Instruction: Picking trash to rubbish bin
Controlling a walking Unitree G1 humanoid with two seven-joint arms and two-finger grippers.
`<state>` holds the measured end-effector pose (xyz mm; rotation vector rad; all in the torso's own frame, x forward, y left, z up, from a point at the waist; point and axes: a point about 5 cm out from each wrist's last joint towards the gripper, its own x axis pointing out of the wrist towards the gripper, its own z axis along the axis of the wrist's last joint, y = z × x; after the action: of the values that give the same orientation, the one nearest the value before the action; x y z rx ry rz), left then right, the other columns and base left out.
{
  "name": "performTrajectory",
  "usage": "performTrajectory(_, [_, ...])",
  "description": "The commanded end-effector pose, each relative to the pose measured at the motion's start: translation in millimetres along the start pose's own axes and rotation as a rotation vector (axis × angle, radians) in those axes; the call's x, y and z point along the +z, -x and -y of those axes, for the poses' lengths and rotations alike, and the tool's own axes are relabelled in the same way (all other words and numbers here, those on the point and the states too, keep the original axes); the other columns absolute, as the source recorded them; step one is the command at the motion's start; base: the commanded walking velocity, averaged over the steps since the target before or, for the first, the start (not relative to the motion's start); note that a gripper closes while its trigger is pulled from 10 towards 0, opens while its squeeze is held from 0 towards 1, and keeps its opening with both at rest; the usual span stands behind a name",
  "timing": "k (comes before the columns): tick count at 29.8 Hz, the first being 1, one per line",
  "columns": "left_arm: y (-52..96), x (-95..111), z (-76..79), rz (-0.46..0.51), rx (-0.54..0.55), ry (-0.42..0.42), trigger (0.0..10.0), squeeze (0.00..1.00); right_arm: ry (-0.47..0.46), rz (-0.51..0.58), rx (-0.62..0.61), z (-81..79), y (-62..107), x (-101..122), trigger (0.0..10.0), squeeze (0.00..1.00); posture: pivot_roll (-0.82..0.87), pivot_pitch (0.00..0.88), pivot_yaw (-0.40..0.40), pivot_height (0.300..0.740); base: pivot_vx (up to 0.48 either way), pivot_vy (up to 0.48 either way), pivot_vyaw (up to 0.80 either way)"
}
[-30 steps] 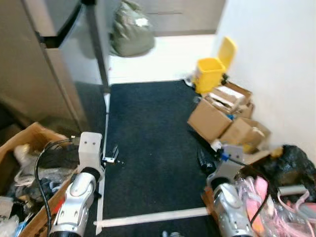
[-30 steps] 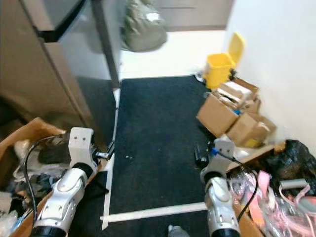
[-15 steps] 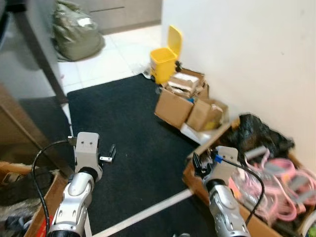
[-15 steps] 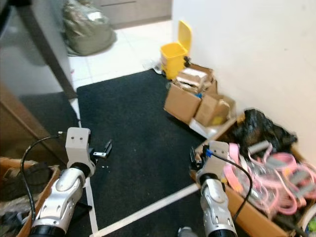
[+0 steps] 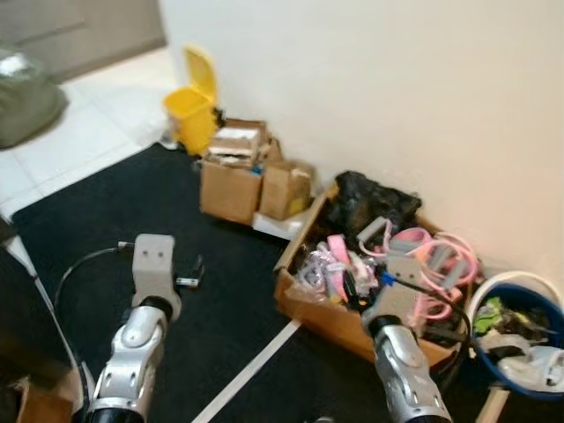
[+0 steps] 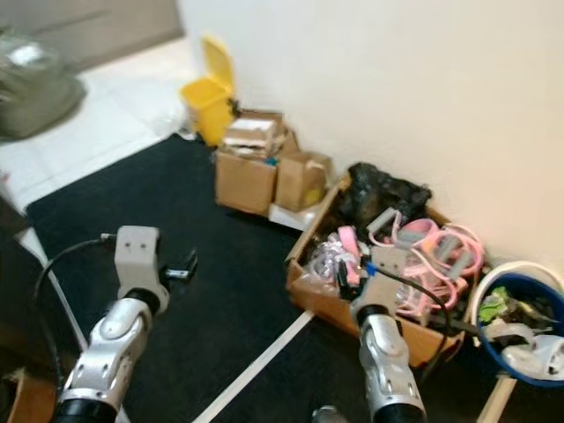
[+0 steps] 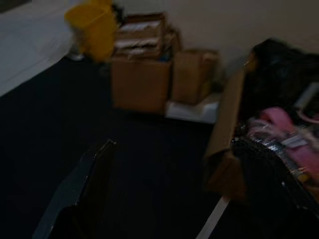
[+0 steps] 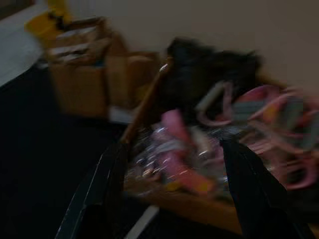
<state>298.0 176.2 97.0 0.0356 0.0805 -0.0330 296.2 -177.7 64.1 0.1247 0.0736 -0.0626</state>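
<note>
Left eye view – box w/ pink clutter, yellow bin lid up, both tools apart – empty

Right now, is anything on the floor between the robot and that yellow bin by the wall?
Nothing visible blocks it. The black mat runs bare from the left hand up to the yellow bin. The cardboard boxes sit beside the bin along the wall, off that line.

A yellow bin stands at the upper left by the wall, brown boxes are beside it, and a box of pink things lies at center right on the black mat.
</note>
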Motion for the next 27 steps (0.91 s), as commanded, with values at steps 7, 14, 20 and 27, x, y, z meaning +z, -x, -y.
performTrajectory(7, [3.9,-7.7,-4.9,-0.028,0.03,-0.005,10.0,0.0,-0.008,-0.042,-0.006,-1.0,5.9,-11.0,10.0,0.0,0.05,0.14,0.049,0.74,0.0,0.0,-0.8])
performTrajectory(14, [3.0,-7.2,-4.2,-0.026,0.03,-0.005,10.0,0.0,-0.006,-0.045,-0.005,-0.6,5.4,-11.3,10.0,0.0,0.05,0.14,0.049,0.74,0.0,0.0,-0.8])
performTrajectory(20, [2.7,-6.8,-4.0,-0.025,0.031,-0.004,10.0,0.0,-0.007,-0.049,-0.001,-2.5,5.5,-12.3,10.0,0.0,0.05,0.146,0.048,0.74,0.0,0.0,-0.8])
performTrajectory(27, [1.7,-6.1,-3.9,-0.024,0.033,-0.004,10.0,0.0,-0.012,-0.051,0.0,-2.5,4.5,-12.6,10.0,0.0,0.06,0.146,0.048,0.74,0.0,0.0,-0.8])
